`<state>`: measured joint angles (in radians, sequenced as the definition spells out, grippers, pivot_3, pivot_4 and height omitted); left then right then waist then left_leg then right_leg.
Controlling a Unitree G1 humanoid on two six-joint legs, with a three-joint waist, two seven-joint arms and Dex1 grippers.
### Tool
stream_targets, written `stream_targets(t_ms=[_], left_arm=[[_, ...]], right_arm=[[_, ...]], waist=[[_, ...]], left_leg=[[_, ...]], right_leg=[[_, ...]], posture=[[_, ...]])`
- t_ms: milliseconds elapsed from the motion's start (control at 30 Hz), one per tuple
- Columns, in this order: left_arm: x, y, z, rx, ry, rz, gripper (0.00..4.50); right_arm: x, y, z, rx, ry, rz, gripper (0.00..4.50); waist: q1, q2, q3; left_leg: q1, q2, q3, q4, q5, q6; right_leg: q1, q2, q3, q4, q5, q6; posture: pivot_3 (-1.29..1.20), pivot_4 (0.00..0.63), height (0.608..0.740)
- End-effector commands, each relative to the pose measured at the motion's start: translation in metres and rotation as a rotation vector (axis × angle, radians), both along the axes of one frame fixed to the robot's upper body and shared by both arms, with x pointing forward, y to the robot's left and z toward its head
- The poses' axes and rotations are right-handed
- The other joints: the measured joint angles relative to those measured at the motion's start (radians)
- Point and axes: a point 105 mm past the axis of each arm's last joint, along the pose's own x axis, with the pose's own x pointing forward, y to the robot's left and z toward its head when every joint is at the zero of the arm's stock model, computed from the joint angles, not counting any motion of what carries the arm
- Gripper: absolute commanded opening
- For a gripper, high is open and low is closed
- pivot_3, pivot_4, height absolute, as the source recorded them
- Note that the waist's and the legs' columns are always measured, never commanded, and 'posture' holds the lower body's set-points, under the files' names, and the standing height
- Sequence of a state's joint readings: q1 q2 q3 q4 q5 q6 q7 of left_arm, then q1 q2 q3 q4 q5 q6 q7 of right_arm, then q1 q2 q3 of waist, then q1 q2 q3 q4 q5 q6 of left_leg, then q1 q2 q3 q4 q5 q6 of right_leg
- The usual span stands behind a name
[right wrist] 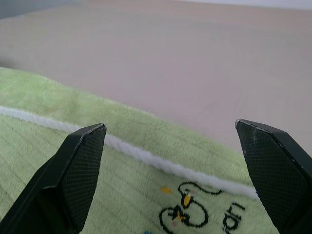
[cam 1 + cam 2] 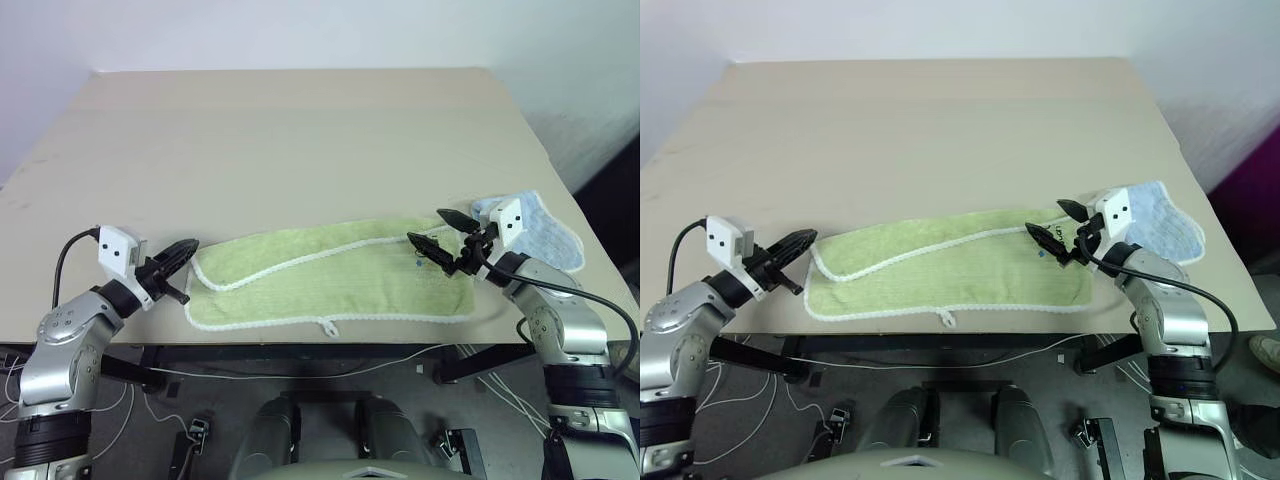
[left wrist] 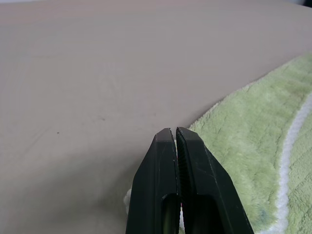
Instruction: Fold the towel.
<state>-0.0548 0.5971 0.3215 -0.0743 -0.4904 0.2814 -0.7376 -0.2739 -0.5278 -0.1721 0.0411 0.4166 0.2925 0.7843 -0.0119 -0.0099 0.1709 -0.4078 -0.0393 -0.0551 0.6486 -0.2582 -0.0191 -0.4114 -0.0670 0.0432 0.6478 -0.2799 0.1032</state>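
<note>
Along near edge of surface (image 2: 300, 130) I see towel (image 2: 330, 285) lying flat, folded lengthwise, white loop hanging off front edge. My left gripper (image 2: 185, 252) sits at towel's left end, jaws pressed together, nothing between them. My right gripper (image 2: 440, 235) hovers over right end by printed mark, jaws wide. Pale-blue cloth (image 2: 545, 235) lies just beyond.

The table (image 2: 300, 130) is evenly and softly lit; faint shadows are cast; near fingers (image 3: 161, 195) are slightly blurred.
</note>
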Motion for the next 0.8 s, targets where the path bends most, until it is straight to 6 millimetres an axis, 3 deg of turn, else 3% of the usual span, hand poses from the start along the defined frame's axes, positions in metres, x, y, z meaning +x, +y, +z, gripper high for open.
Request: stream_targets(t_ms=[33,367,800], left_arm=[[0.001,-0.002,0.014,0.023,-0.044,-0.019,0.14],[0.002,-0.002,0.016,0.039,-0.051,-0.022,0.14],[-0.002,0.011,0.008,0.238,-0.003,-0.091,0.14]], right_arm=[[-0.004,0.004,0.014,0.015,-0.058,0.015,4.46],[0.004,0.01,0.016,0.017,-0.067,0.028,4.46],[0.008,0.021,0.011,0.042,-0.067,0.038,4.46]], waist=[[0.0,0.0,0.0],[-0.001,0.0,0.0],[-0.001,0.0,0.0]], left_leg=[[0.0,0.0,0.0,0.0,0.0,0.0],[0.0,0.0,0.0,0.0,0.0,0.0],[0.0,0.0,0.0,0.0,0.0,0.0]], right_leg=[[0.0,0.0,0.0,0.0,0.0,0.0],[0.0,0.0,0.0,0.0,0.0,0.0],[0.0,0.0,0.0,0.0,0.0,0.0]], posture=[[0.0,0.15,0.74],[0.0,0.15,0.74],[0.0,0.15,0.74]])
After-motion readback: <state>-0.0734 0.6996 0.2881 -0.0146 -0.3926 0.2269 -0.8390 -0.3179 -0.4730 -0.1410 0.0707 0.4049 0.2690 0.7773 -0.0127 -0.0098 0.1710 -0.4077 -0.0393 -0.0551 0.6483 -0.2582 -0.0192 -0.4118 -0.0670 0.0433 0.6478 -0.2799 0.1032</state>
